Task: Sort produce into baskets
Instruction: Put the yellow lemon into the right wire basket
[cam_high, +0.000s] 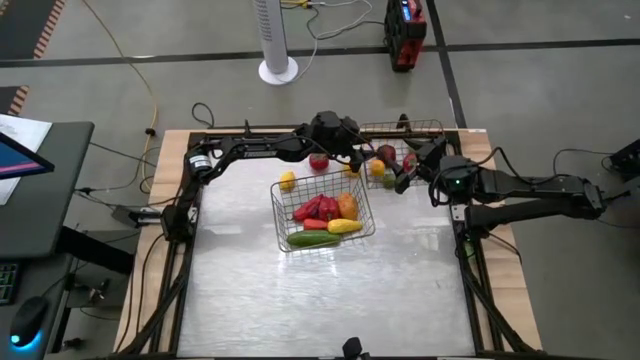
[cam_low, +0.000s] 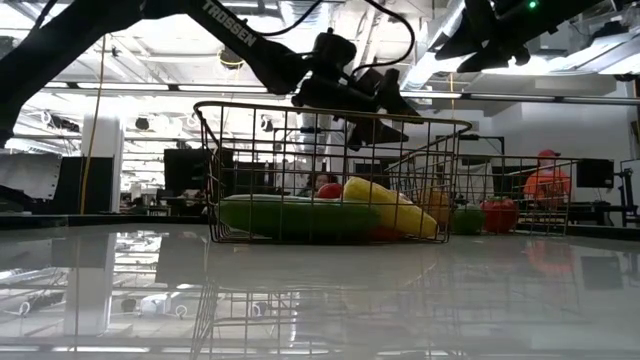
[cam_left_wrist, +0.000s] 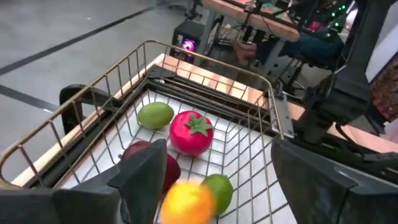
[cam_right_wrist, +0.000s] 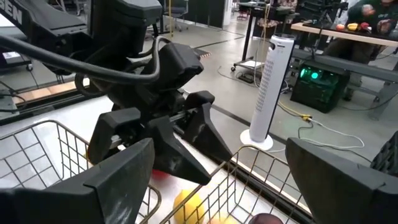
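Note:
The near wire basket stands mid-table and holds red peppers, an orange piece, yellow corn and a green cucumber. The far wire basket holds a red piece, two green pieces, a dark-purple piece and an orange-yellow piece. My left gripper hangs open over the far basket's left rim, the orange-yellow piece below its fingers. My right gripper is open and empty at that basket's near side.
A red round piece lies on the table behind the near basket. A yellow lemon sits at the near basket's far left corner. The two arms are close together over the far basket. Bare white table lies toward the near edge.

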